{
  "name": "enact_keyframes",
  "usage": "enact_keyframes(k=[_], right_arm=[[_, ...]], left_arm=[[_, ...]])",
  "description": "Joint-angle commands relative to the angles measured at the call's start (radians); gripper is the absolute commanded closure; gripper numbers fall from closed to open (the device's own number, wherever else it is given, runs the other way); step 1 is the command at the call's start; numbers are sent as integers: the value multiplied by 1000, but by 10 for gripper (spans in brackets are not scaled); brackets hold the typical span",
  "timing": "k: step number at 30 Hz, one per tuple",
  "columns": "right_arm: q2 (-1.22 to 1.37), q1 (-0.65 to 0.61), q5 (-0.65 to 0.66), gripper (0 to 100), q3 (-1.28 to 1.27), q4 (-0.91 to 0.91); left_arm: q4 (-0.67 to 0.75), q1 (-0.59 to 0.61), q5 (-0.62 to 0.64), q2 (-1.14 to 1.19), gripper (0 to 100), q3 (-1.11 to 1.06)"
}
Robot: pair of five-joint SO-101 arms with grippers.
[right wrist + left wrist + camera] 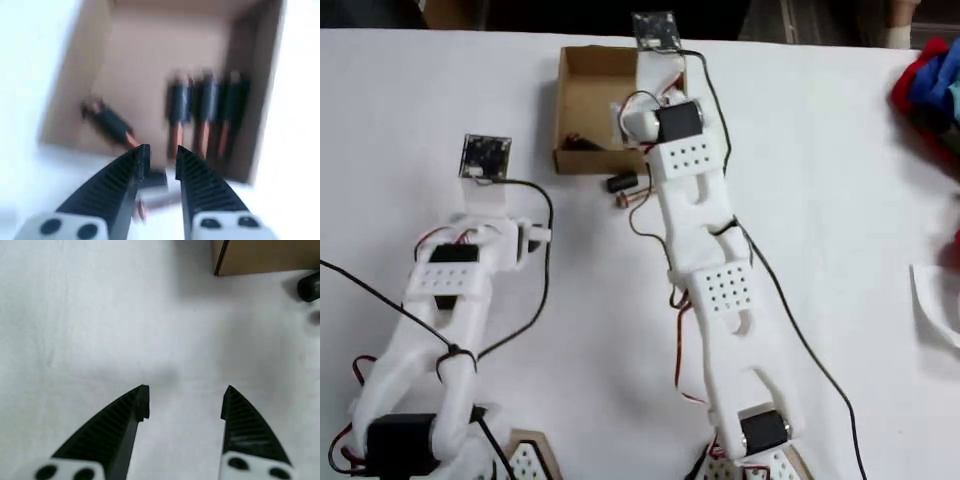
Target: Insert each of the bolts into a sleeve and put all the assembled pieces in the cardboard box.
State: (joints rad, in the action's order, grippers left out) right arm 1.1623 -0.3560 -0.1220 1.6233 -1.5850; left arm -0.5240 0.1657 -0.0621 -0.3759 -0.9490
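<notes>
The cardboard box (582,75) stands at the table's far middle. Inside it lie several assembled bolt-and-sleeve pieces: three side by side (205,107) and one slanted apart from them (111,125). My right gripper (161,157) hovers at the box's near wall, its fingers a narrow gap apart with nothing between them. A loose black sleeve (622,183) and a copper bolt (631,198) lie on the table just in front of the box, also seen below the right fingers as sleeve (157,177) and bolt (150,202). My left gripper (185,395) is wide open over bare table, left of the box (265,257) and the sleeve (310,286).
The right arm (710,260) stretches up the table's middle, trailing cables. The left arm (450,290) sits at the near left. Coloured cloth (930,85) and a white object (935,305) lie at the right edge.
</notes>
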Motion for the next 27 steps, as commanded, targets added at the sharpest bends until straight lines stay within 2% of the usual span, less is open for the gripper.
enact_keyframes(k=[1, 3, 6, 10, 12, 27], right_arm=[[-91, -5, 58, 915, 41, -177], [-85, -5, 164, 916, 32, -186], [-85, -12, 393, 915, 32, -183], [-61, -81, 735, 915, 15, -182], [-33, -105, 839, 915, 0, -180], [133, -119, 1137, 918, 6, -177]], left_arm=[[17, 11, -5, -34, 754, 2], [17, 11, -5, -34, 754, 2], [17, 11, -5, -34, 754, 2], [17, 11, -5, -34, 754, 2], [17, 11, -5, -34, 754, 2], [17, 11, -5, -34, 754, 2]])
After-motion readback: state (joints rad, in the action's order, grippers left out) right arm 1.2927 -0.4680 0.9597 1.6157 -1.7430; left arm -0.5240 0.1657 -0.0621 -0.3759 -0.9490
